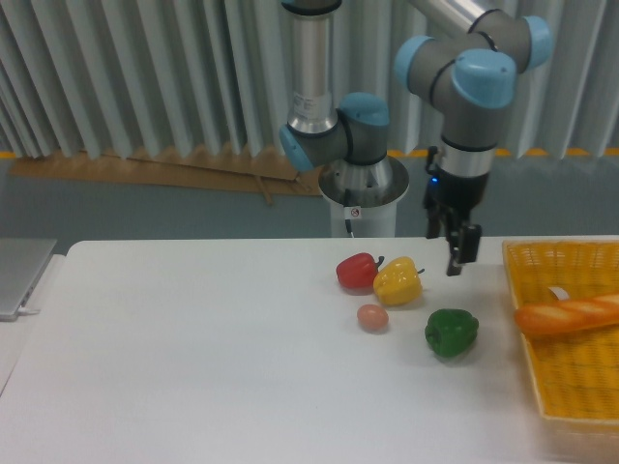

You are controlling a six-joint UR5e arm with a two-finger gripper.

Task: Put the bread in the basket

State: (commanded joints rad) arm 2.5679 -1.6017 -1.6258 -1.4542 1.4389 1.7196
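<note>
Bread (569, 315) in basket (571, 382); white table (193, 367); grey corrugated wall (145, 77).

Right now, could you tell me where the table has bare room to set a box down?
The table is bare left of the red pepper and egg. The yellow pepper, green pepper, and basket with bread crowd the right.

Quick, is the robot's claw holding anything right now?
Gripper: holding nothing, hanging above the table; it is open. The bread lies in the basket.
</note>
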